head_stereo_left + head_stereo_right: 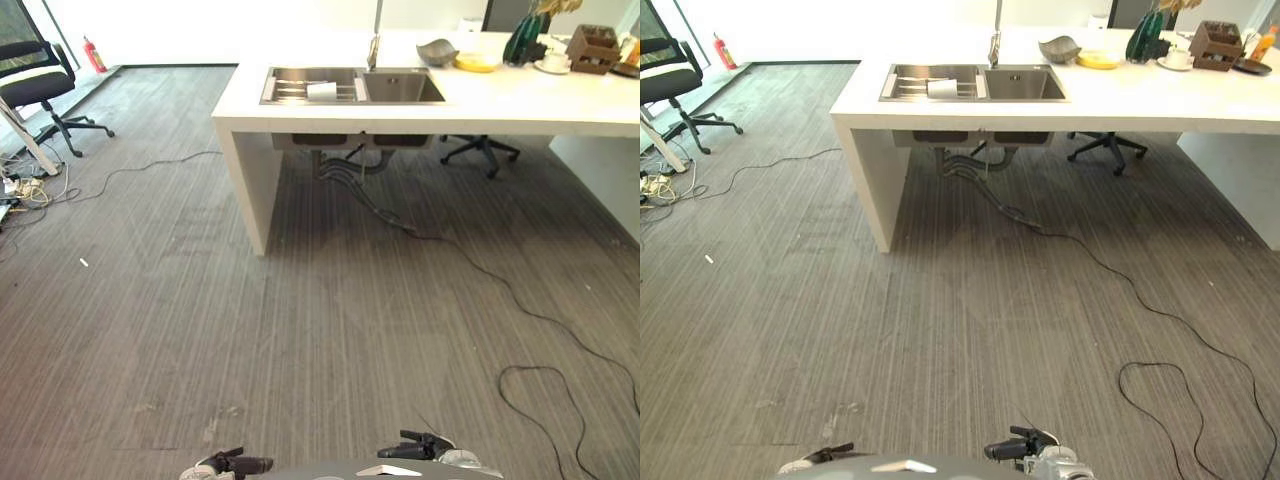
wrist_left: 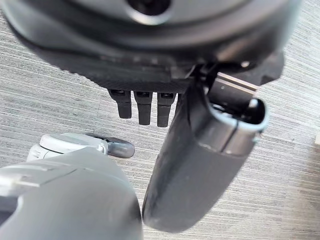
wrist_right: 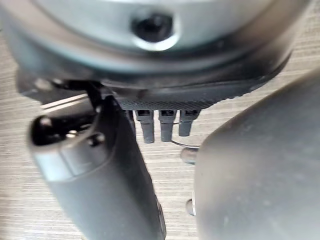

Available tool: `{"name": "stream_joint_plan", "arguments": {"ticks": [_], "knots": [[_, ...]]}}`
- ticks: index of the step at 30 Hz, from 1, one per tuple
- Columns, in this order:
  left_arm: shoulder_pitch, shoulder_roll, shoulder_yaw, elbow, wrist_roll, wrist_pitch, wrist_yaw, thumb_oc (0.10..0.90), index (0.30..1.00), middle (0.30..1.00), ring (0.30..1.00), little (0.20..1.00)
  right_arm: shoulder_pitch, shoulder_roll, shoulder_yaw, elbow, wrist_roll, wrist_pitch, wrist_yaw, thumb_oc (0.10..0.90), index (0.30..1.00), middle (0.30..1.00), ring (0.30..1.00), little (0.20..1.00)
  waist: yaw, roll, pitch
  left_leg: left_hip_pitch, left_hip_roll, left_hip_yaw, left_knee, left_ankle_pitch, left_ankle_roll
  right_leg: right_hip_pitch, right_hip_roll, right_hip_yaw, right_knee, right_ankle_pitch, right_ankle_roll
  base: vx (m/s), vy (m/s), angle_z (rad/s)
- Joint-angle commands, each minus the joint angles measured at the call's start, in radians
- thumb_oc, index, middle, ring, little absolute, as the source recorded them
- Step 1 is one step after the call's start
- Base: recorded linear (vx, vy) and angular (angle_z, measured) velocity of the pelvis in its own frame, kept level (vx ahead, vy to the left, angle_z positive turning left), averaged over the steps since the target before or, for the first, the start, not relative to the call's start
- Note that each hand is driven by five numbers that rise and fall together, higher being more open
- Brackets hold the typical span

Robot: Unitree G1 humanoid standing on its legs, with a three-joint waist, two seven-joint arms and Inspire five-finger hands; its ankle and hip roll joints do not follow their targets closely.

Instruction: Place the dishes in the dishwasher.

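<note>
You stand well back from the white counter (image 1: 520, 100); left hand (image 2: 145, 105) and right hand (image 3: 165, 122) hang straight-fingered, empty, since the grey bowl (image 1: 437, 51) and yellow plate (image 1: 476, 63) lie beyond reach.

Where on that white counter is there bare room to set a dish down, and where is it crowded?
Bare counter runs right of the double sink, in front of the dishes, and along the near edge. The left basin holds a rack with a white cup. The far right is crowded: grey bowl, yellow plate, green vase, cup and saucer, wooden holder.
</note>
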Motion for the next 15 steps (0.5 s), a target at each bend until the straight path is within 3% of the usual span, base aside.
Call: {"name": "stream_joint_plan", "arguments": {"ticks": [1, 2, 3, 5, 7, 8, 9, 10, 11, 14, 15], "knots": [[-0.071, -0.005, 0.051, 0.026, -0.042, -0.034, 0.000, 0.800, 0.900, 0.900, 0.900, 0.900, -0.043, 0.044, 0.005, -0.008, -0.006, -0.014, 0.055, 0.800, 0.900, 0.900, 0.900, 0.900, 0.025, -0.089, 0.047, -0.155, -0.031, 0.054, 0.341, 0.042, -0.078, 0.026, -0.073, 0.001, 0.043, -0.080, 0.045, 0.08, -0.178, 0.02], [-0.075, -0.007, 0.061, 0.026, -0.062, -0.034, 0.001, 0.800, 0.900, 0.900, 0.900, 0.900, -0.044, 0.042, 0.006, -0.011, -0.007, -0.013, 0.056, 0.800, 0.900, 0.900, 0.900, 0.900, 0.042, -0.100, 0.061, -0.211, -0.032, 0.061, 0.462, 0.088, -0.100, 0.049, -0.081, -0.001, 0.032, -0.081, 0.040, 0.08, -0.150, -0.02], [-0.076, -0.006, 0.061, 0.026, -0.063, -0.034, 0.001, 0.800, 0.900, 0.900, 0.900, 0.900, -0.045, 0.042, 0.006, -0.011, -0.007, -0.013, 0.056, 0.800, 0.900, 0.900, 0.900, 0.900, 0.041, -0.097, 0.061, -0.217, -0.029, 0.058, 0.473, 0.083, -0.101, 0.048, -0.078, -0.002, 0.031, -0.080, 0.039, 0.10, -0.114, -0.20], [-0.089, -0.005, 0.088, 0.030, -0.104, -0.033, 0.002, 0.800, 0.900, 0.900, 0.900, 0.900, -0.046, 0.039, 0.007, -0.011, -0.004, -0.013, 0.062, 0.800, 0.900, 0.900, 0.900, 0.900, 0.065, -0.107, 0.077, -0.303, -0.019, 0.086, 0.546, 0.143, -0.117, 0.095, -0.076, -0.002, 0.012, -0.101, 0.032, 0.18, -0.075, -0.15], [-0.088, 0.005, 0.114, 0.040, -0.130, -0.024, -0.011, 0.800, 0.900, 0.900, 0.900, 0.900, -0.045, 0.027, 0.001, 0.010, -0.004, -0.004, 0.068, 0.800, 0.900, 0.900, 0.900, 0.900, 0.080, -0.091, 0.061, -0.338, 0.017, 0.148, 0.378, 0.145, -0.091, 0.132, -0.064, -0.004, 0.010, -0.140, 0.035, 0.36, 0.041, 0.04], [-0.085, 0.009, 0.121, 0.041, -0.133, -0.023, -0.006, 0.800, 0.900, 0.900, 0.900, 0.900, -0.039, 0.027, 0.001, 0.021, -0.010, 0.004, 0.069, 0.800, 0.900, 0.900, 0.900, 0.900, 0.091, -0.080, 0.051, -0.330, 0.034, 0.179, 0.225, 0.142, -0.076, 0.155, -0.055, 0.001, 0.010, -0.162, 0.042, 0.30, 0.071, -0.05], [-0.085, 0.009, 0.121, 0.041, -0.133, -0.023, -0.006, 0.800, 0.900, 0.900, 0.900, 0.900, -0.039, 0.027, 0.001, 0.021, -0.010, 0.004, 0.069, 0.800, 0.900, 0.900, 0.900, 0.900, 0.091, -0.080, 0.051, -0.330, 0.034, 0.179, 0.225, 0.142, -0.076, 0.155, -0.055, 0.001, 0.010, -0.162, 0.042, 0.29, 0.087, -0.09], [-0.080, 0.009, 0.121, 0.039, -0.129, -0.024, -0.006, 0.800, 0.900, 0.900, 0.900, 0.900, -0.035, 0.029, 0.003, 0.024, -0.015, 0.007, 0.073, 0.800, 0.900, 0.900, 0.900, 0.900, 0.101, -0.072, 0.043, -0.312, 0.035, 0.183, 0.110, 0.164, -0.066, 0.174, -0.050, 0.005, 0.010, -0.175, 0.045, 0.39, 0.123, -0.04], [-0.069, 0.004, 0.119, 0.033, -0.132, -0.024, -0.004, 0.800, 0.900, 0.900, 0.900, 0.900, -0.024, 0.035, 0.006, 0.028, -0.019, 0.008, 0.077, 0.800, 0.900, 0.900, 0.900, 0.900, 0.122, -0.059, 0.028, -0.334, 0.057, 0.180, -0.076, 0.224, -0.073, 0.216, -0.044, 0.019, 0.010, -0.214, 0.050, 0.49, 0.149, -0.08], [-0.062, 0.006, 0.108, 0.055, -0.117, -0.027, 0.027, 0.800, 0.900, 0.900, 0.900, 0.900, -0.029, 0.033, 0.006, 0.044, -0.022, 0.001, 0.062, 0.800, 0.900, 0.900, 0.900, 0.900, 0.144, -0.056, 0.014, -0.401, 0.081, 0.126, -0.093, 0.247, -0.100, 0.277, -0.052, 0.067, 0.010, -0.254, 0.046, 0.41, 0.133, -0.12], [-0.052, 0.006, 0.106, 0.070, -0.088, -0.028, 0.046, 0.800, 0.900, 0.900, 0.900, 0.900, -0.038, 0.034, -0.006, 0.054, -0.021, 0.003, 0.056, 0.800, 0.900, 0.900, 0.900, 0.900, 0.141, -0.055, -0.004, -0.379, 0.081, 0.138, -0.093, 0.247, -0.087, 0.297, -0.051, 0.091, 0.010, -0.260, 0.052, 0.41, 0.144, -0.57]]}}
